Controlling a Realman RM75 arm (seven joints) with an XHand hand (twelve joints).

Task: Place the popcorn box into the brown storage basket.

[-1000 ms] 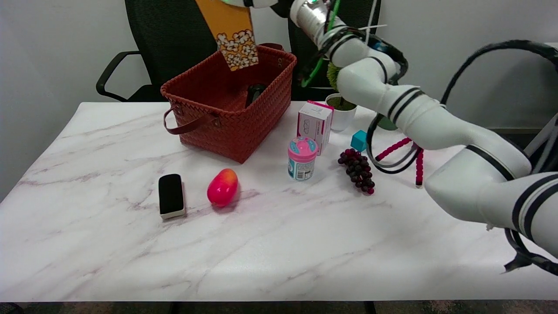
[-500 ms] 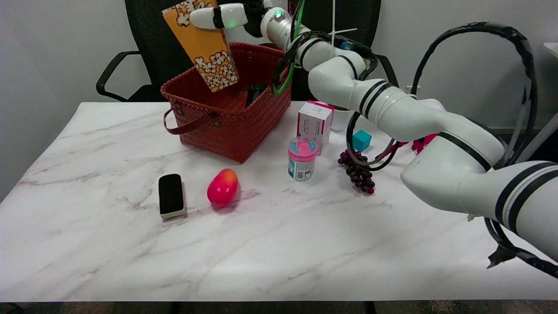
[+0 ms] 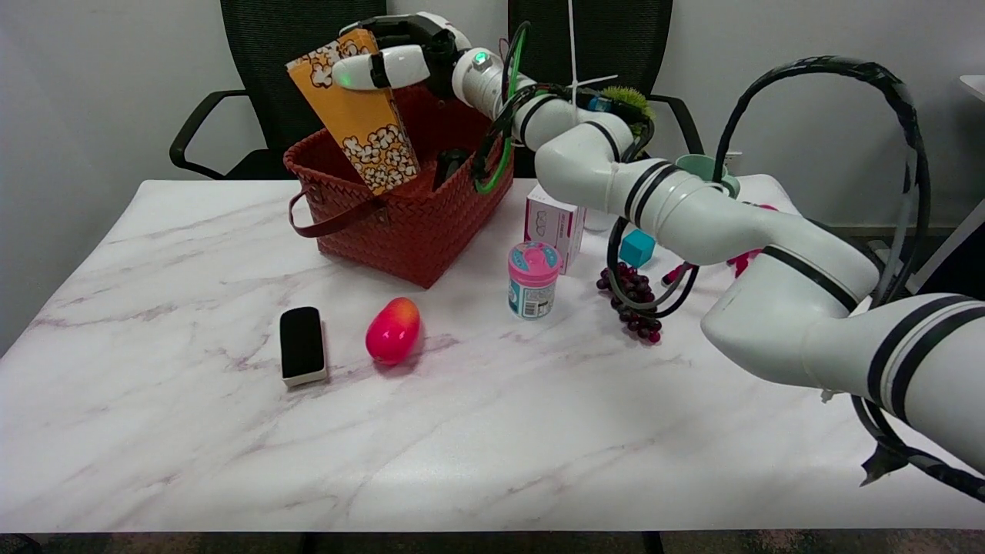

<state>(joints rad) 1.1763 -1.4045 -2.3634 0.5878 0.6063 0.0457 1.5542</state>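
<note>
A white marble-patterned tabletop (image 3: 492, 431) seen from above its near side. At the far left of centre stands a brown storage basket (image 3: 415, 223) of woven material, with a loop handle on its near end. The robot's right arm reaches in from the lower right and stretches across to the basket. Its right hand (image 3: 404, 54) grips the upper part of an orange popcorn box (image 3: 358, 115), fingers wrapped around it. The box is tilted, its top leaning left, and its lower end dips into the basket's opening, just inside the near rim. A dark object lies inside the basket. On the tabletop nearer the viewer are a black eraser (image 3: 302, 345), a pink-red mango (image 3: 393, 330), a pink-lidded jar (image 3: 532, 280), a white-and-pink carton (image 3: 554, 225), a teal cube (image 3: 637, 248) and a bunch of dark grapes (image 3: 632, 300).
</note>
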